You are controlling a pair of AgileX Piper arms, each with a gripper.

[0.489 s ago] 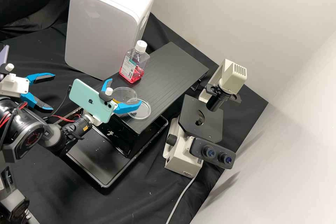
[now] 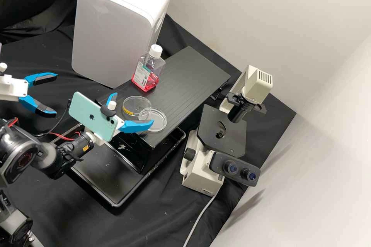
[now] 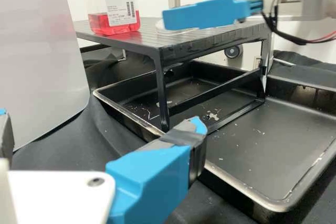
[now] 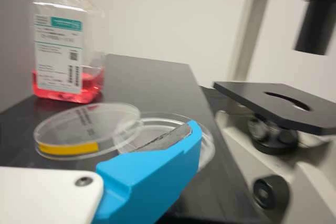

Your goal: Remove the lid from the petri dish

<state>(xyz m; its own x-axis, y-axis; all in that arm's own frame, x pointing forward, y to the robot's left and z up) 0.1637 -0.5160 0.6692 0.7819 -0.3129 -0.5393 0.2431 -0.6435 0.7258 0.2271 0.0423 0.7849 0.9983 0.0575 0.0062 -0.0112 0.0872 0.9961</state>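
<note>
Lid (image 2: 157,116) looked already off, resting against the dish (image 2: 136,105) mid-frame. Right gripper (image 2: 133,109) and left gripper (image 2: 54,93) gaped empty; next, I'd guess, pull clear.

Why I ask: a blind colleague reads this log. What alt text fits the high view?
The right gripper, fingers open, hovers at two clear petri dish halves side by side on a black platform; a red-liquid bottle and a microscope stand nearby.

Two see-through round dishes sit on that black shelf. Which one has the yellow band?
The dish nearer the bottle of red liquid has it; the plain dish beside it, toward the microscope, is clear all over.
</note>
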